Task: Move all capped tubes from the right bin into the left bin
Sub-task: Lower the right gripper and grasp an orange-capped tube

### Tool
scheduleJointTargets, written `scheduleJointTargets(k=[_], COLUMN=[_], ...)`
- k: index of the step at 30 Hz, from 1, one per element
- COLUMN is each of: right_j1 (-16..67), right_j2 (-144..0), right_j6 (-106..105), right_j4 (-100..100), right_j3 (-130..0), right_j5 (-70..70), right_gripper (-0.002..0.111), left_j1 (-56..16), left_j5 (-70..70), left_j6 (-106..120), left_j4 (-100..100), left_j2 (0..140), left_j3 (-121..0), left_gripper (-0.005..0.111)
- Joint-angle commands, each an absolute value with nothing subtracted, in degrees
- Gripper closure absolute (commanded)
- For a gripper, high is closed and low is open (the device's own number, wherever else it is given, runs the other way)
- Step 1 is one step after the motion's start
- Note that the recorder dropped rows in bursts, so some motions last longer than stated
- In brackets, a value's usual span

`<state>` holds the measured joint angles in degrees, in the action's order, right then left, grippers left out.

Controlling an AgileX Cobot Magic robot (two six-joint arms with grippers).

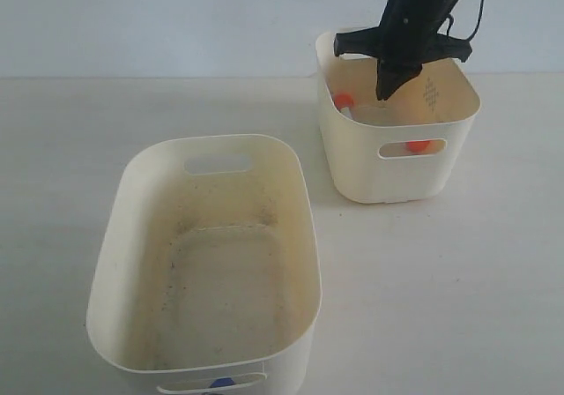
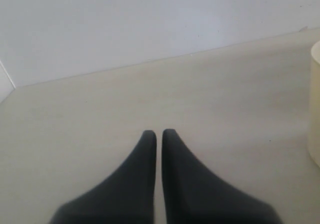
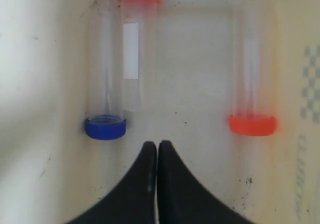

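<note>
The right bin (image 1: 388, 179) holds three capped tubes lying on its floor (image 3: 195, 84). One is a blue-capped tube (image 3: 105, 84); an orange-capped tube (image 3: 136, 39) lies right beside it, pointing the opposite way. Another orange-capped tube (image 3: 251, 74) lies apart from them. My right gripper (image 3: 158, 145) is shut and empty, and it hangs inside the bin (image 1: 385, 91) between the blue cap and the lone orange cap. The left bin (image 1: 211, 141) stands nearer the camera, and a blue cap (image 1: 222, 383) shows through its front handle slot. My left gripper (image 2: 159, 132) is shut over bare table.
A cream bin edge (image 2: 316, 104) shows at the side of the left wrist view. A pale wall runs behind the table. A faint grey checked mark (image 3: 311, 79) lies on the right bin's inside. The left arm is not in the exterior view.
</note>
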<state>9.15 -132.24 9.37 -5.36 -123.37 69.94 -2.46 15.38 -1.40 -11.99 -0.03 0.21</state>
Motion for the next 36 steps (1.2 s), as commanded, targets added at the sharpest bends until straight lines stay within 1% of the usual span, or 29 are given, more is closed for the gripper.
scheduleJointTargets(k=[1,22,31,32,33,34,35,36], right_j1=[9.1,9.1,9.1,9.1,9.1,9.1,9.1,9.1], right_j2=[-133.2,-137.9,-138.2,-138.5,-139.3,-139.7,-140.5,-140.5], right_j6=[8.8,8.6,8.2,8.2,8.2,8.2,8.2,8.3], right_j4=[-5.6,-5.7,-6.3,-6.3,-6.6,-6.8,-7.1,-7.4], right_j3=[-124.0,-124.0,-124.0,-124.0,-124.0,-124.0,-124.0,-124.0], right_j5=[70.0,70.0,66.8,66.8,66.8,66.7,65.9,65.4], right_gripper=[0.108,0.108,0.107,0.105,0.096,0.091,0.075,0.067], left_j1=[-2.5,-2.5,-2.5,-2.5,-2.5,-2.5,-2.5,-2.5], left_j5=[14.9,14.9,14.9,14.9,14.9,14.9,14.9,14.9], left_j6=[-2.2,-2.2,-2.2,-2.2,-2.2,-2.2,-2.2,-2.2], left_j4=[-11.8,-11.8,-11.8,-11.8,-11.8,-11.8,-11.8,-11.8], left_j2=[0.0,0.0,0.0,0.0,0.0,0.0,0.0,0.0], left_j3=[0.0,0.0,0.0,0.0,0.0,0.0,0.0,0.0], left_gripper=[0.102,0.102,0.102,0.102,0.102,0.102,0.102,0.102])
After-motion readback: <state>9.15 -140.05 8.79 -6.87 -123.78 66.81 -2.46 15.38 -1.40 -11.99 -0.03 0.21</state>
